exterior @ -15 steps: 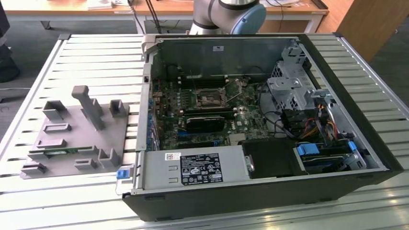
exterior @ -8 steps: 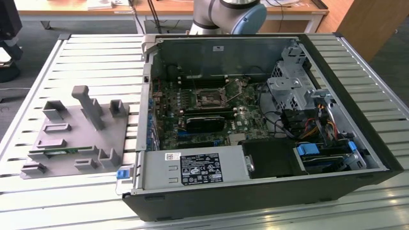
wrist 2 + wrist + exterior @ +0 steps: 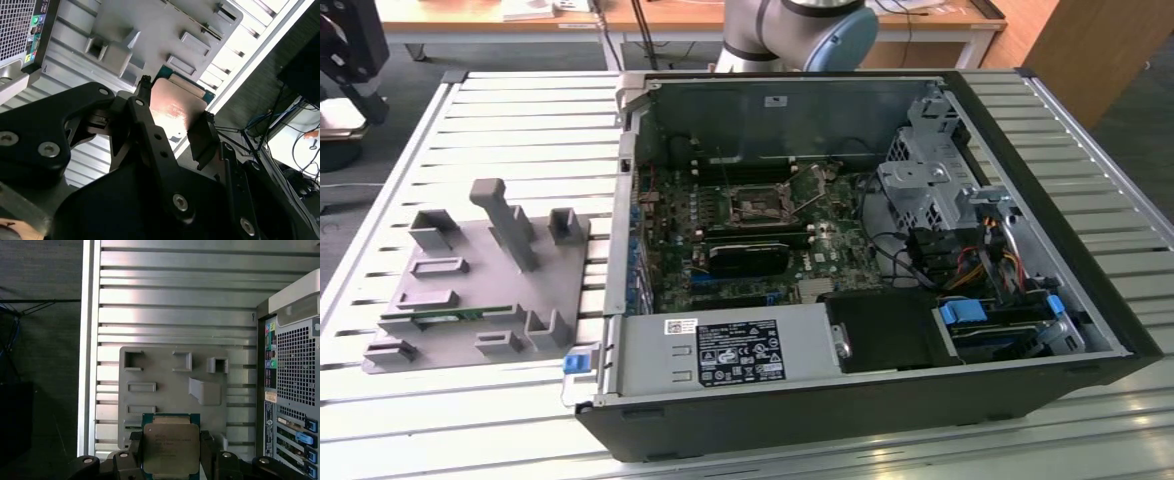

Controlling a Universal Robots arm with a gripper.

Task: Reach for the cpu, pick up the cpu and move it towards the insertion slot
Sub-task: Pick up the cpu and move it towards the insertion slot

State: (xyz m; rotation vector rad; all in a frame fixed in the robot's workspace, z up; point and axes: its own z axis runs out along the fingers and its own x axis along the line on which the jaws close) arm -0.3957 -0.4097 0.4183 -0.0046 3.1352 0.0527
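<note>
Reach and pick-up look done. The small flat square silver-topped cpu (image 3: 171, 447) with green rim is clamped between the fingers of the black metal tool (image 3: 171, 452), jaws closed on two opposite edges, in the first wrist view. The chip hangs over the grey plastic fixture (image 3: 165, 375) on the ribbed metal table (image 3: 175, 285), outside the black computer case (image 3: 854, 425). Transfer is not yet done. In the exterior view the square silver-framed insertion slot (image 3: 758, 205) sits inside the case, about 3 o'clock from the fixture.
</note>
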